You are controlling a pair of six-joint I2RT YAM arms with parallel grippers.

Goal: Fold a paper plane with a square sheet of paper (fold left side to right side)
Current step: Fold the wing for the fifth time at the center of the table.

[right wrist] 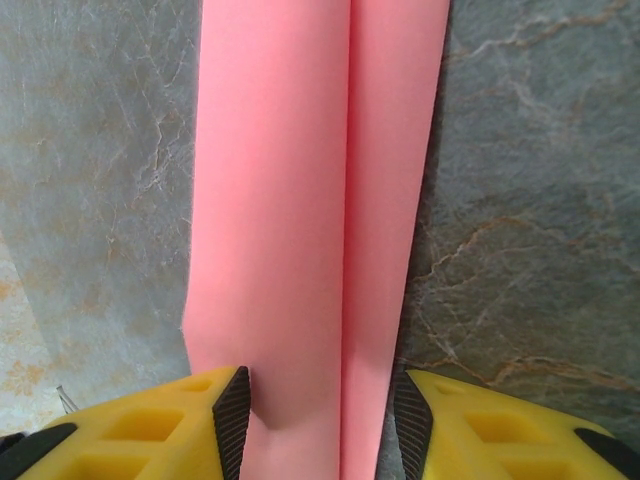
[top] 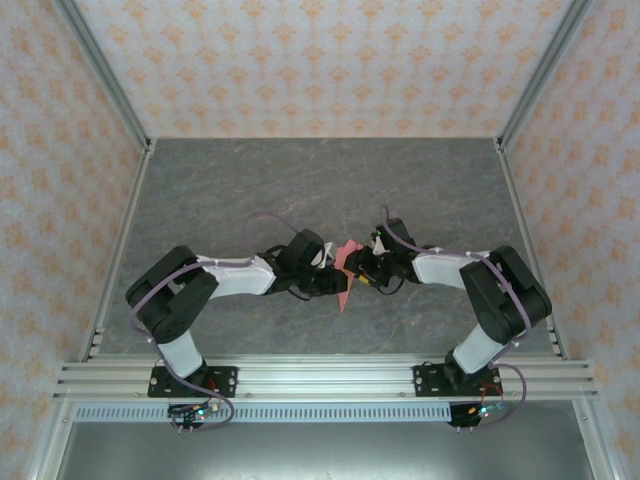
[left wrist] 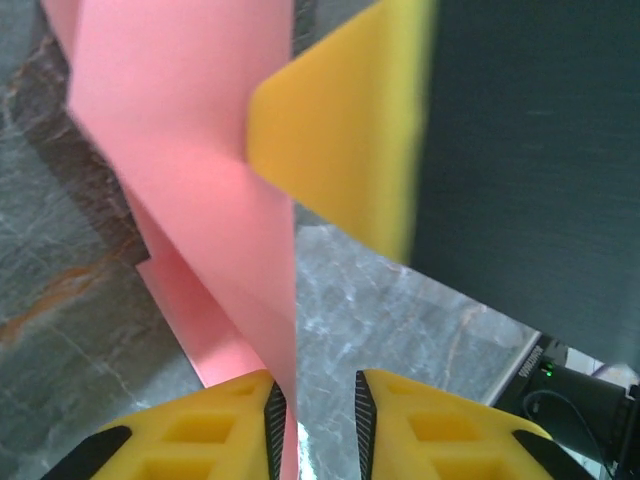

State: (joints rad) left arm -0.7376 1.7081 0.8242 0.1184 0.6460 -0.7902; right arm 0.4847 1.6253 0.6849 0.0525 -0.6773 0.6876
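Both stand part-open: left gripper [left wrist: 318, 402] astride paper plane [left wrist: 190, 150] edge, right gripper [right wrist: 320, 392] spanning its crease

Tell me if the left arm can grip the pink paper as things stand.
Probably yes. The left tool has its jaws apart with the pink paper running between them, beside one pad, so nothing blocks a grip. The right tool straddles the same sheet farther along, close but outside that gap.

The top external camera looks steeply down from above and behind the arm bases onto the whole grey worktop [top: 250, 180]. Each wrist camera looks past its own yellow fingers, the left fingers [left wrist: 200, 435] and the right fingers [right wrist: 150, 425], close on the pink folded paper [right wrist: 280, 200], which all three views share.
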